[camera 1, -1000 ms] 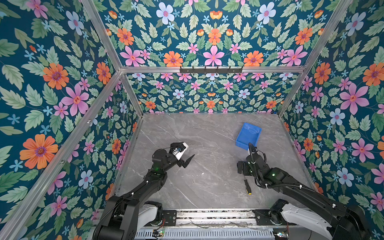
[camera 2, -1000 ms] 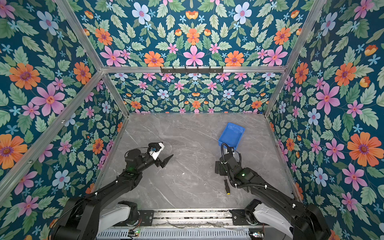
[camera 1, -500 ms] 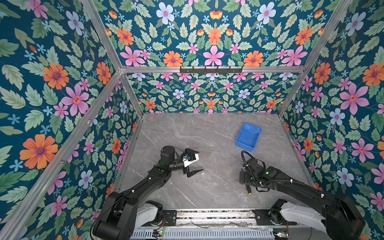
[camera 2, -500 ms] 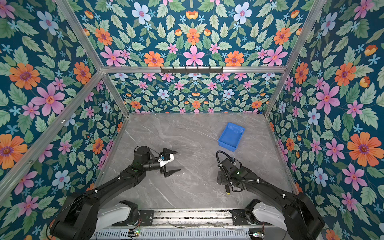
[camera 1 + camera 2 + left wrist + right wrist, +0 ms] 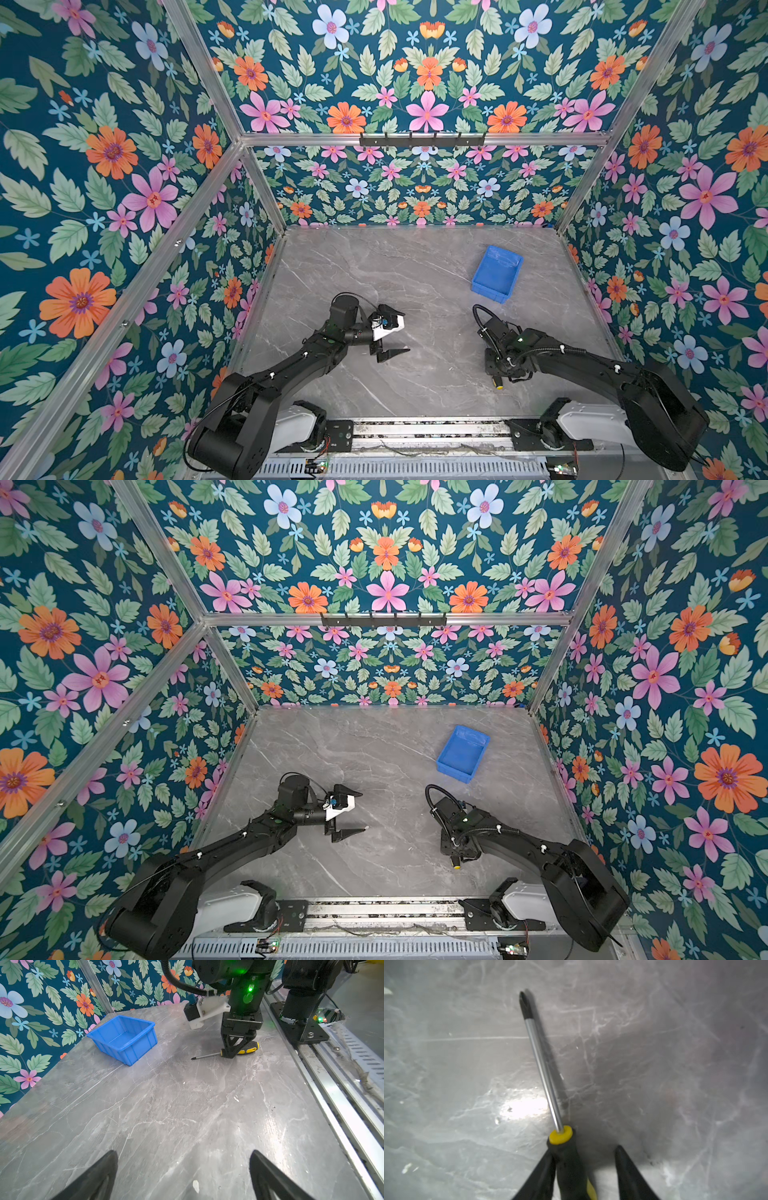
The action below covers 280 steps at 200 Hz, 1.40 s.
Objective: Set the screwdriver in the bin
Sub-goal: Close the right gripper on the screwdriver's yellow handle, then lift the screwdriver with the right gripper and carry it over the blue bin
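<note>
The right jaws have come down. In both top views a second ago they hung wide and higher, nearer the bin. Now they sit low over the small slim screwdriver with a black handle and yellow end cap (image 5: 498, 385), whose cap end alone peeks out (image 5: 456, 865). It lies at about five o'clock on the grey marbled table (image 5: 415, 266), in the same spot and not lifted. The shallow rectangular bright blue plastic bin (image 5: 497, 272) stands at twelve o'clock of it, well apart and with nothing in it. The left jaws, spread and empty, have swung toward the middle and hang at nine o'clock of the screwdriver, well clear.

From the left wrist, the right jaws straddle the handle while the screwdriver (image 5: 246, 1049) lies flat, its thin metal shaft poking out free. The bin (image 5: 133, 1051) sits beyond it.

From the right wrist, one finger (image 5: 537, 1176) touches the handle and the other stands off with a gap. So the jaws have narrowed round the screwdriver (image 5: 544, 1072) but are not yet clenched. We judge the grasp is under way and the carry not begun.

For room, the metal rail (image 5: 415, 428) runs near the handle at six o'clock, and the floral wall (image 5: 648, 257) stands close by the bin at three o'clock. The stretch toward twelve o'clock is bare table.
</note>
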### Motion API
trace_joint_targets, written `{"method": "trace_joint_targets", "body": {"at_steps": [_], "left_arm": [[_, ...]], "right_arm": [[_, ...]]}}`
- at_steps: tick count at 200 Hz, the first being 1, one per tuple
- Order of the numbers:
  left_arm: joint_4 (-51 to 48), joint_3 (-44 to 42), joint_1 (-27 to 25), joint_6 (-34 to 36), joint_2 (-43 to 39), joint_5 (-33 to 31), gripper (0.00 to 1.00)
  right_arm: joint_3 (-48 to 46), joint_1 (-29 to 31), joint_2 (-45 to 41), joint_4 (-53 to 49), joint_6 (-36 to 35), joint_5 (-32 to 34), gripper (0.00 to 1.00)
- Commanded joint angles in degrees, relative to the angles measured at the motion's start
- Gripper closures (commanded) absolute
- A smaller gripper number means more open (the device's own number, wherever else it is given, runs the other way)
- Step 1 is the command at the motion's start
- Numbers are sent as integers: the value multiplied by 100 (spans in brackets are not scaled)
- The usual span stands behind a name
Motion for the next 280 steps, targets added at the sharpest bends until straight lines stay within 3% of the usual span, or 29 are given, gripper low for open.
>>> {"method": "trace_joint_targets", "body": {"at_steps": [1, 33, 103, 197, 280], "left_arm": [[-97, 23, -4, 93, -1, 34, 0], [-108, 31, -4, 93, 9, 34, 0], [-188, 73, -12, 84, 4, 43, 0], [-67, 212, -19, -211, 48, -86, 0], [473, 752, -148, -525, 539, -503, 0]], "right_arm": [[-21, 6, 24, 35, 59, -81, 64], [-37, 6, 33, 78, 45, -107, 79], [114, 1, -191, 34, -42, 17, 89], [777, -126, -271, 124, 36, 261, 93], [1832, -1120, 144, 492, -1129, 18, 93]]}}
